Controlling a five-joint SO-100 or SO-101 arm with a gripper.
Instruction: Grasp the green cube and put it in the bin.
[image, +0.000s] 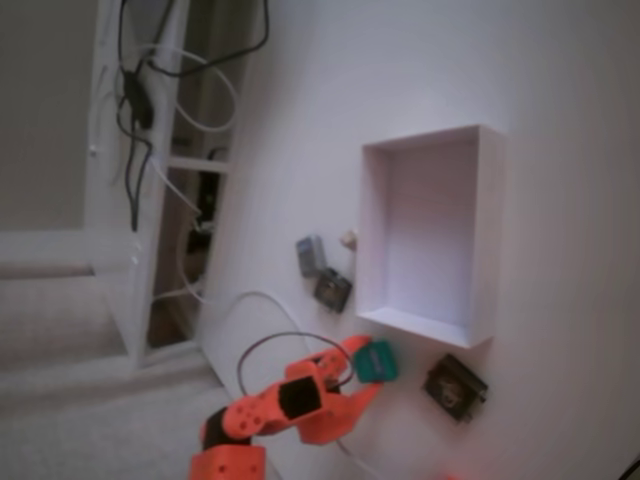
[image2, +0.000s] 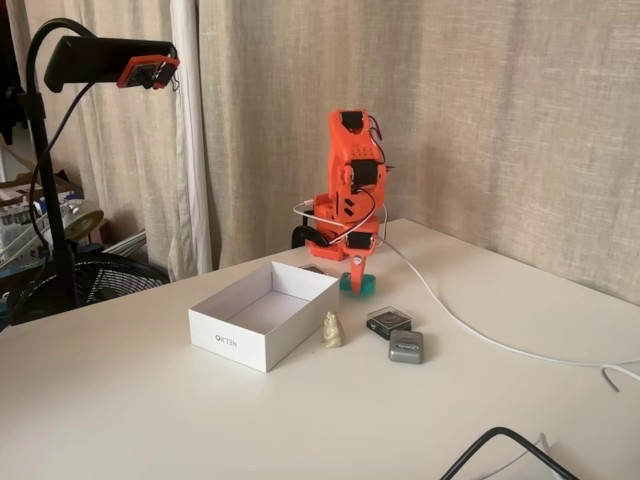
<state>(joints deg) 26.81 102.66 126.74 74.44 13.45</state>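
Orange gripper (image: 368, 362) is down at the table, its fingers straddling the green cube (image: 378, 361), one above it and one below in a fixed view; contact looks likely but blur hides whether it's pinched, so cannot tell. Cube sits on the white table (image: 560, 80) just off the near corner of the bin (image: 487, 230), touching neither wall. Dark block (image: 455, 388) lies beside the cube; another dark block (image: 333, 290) and a grey block (image: 310, 254) sit along the bin's other side. White cable (image2: 470, 325) trails across the table.
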